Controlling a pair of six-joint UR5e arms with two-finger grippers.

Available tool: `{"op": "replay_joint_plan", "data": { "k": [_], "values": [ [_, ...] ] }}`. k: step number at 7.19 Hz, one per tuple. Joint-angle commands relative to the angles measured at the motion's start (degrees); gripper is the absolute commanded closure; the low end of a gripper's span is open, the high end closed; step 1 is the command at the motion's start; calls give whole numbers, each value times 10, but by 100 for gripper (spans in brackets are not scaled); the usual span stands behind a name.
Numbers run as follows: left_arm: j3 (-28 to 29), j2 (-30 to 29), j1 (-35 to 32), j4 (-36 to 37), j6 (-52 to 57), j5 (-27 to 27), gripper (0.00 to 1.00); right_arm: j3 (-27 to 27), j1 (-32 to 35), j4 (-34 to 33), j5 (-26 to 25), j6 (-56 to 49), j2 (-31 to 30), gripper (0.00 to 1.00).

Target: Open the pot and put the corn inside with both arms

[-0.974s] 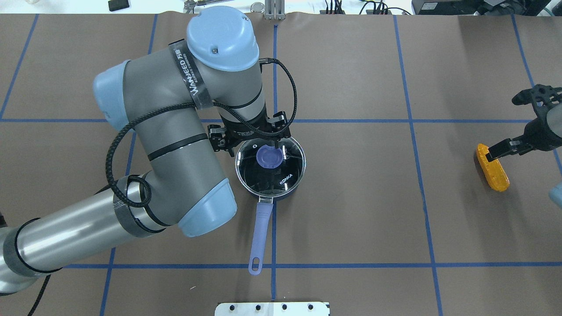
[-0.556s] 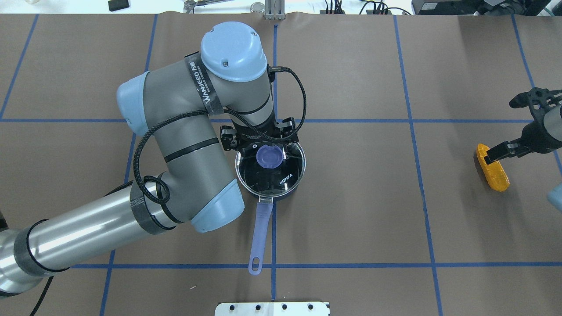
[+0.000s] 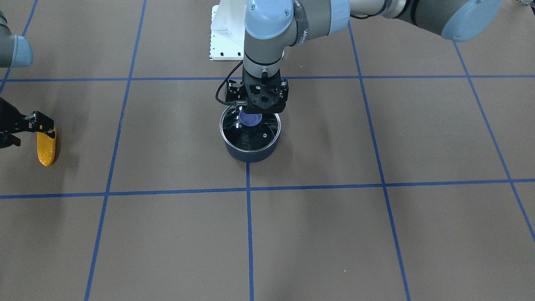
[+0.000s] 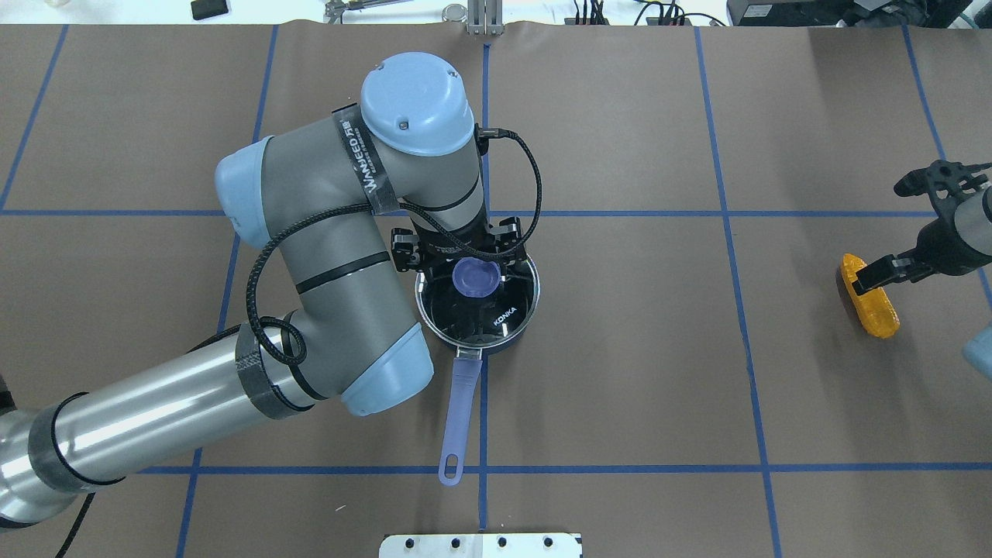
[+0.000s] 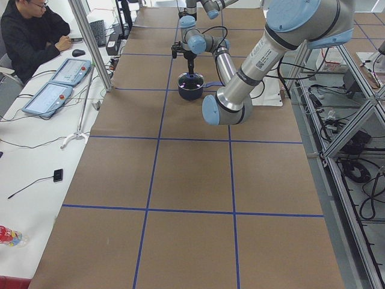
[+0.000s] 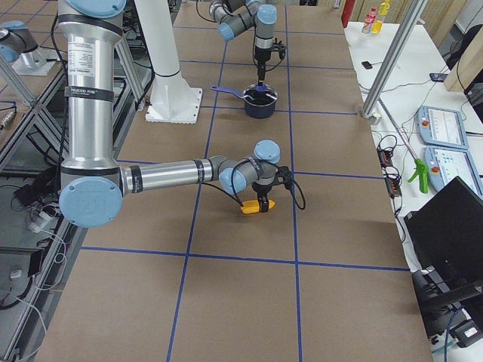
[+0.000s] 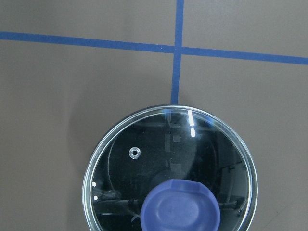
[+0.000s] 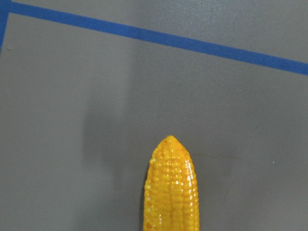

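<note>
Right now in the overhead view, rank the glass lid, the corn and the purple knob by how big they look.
1. glass lid, widest by far.
2. corn, longer than the knob.
3. purple knob, smallest, though close to the corn in area.

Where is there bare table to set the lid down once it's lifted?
Bare: the grid squares between the pot and the corn, and the strip beside the pot's handle on that same side. Crowded: the pot's other side, under the left arm, and around the corn, where the right gripper sits.
</note>
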Motion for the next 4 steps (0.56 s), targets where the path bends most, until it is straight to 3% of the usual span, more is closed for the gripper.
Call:
{"op": "replay_joint_plan", "data": {
  "k": [1, 4],
  "values": [
    [24, -2, 7, -35, -2, 0, 1, -5, -3, 1, 0, -2, 1, 0],
    [40, 1, 7, -64, -2, -1, 1, -6, -9, 1, 0, -2, 1, 0]
  ]
}}
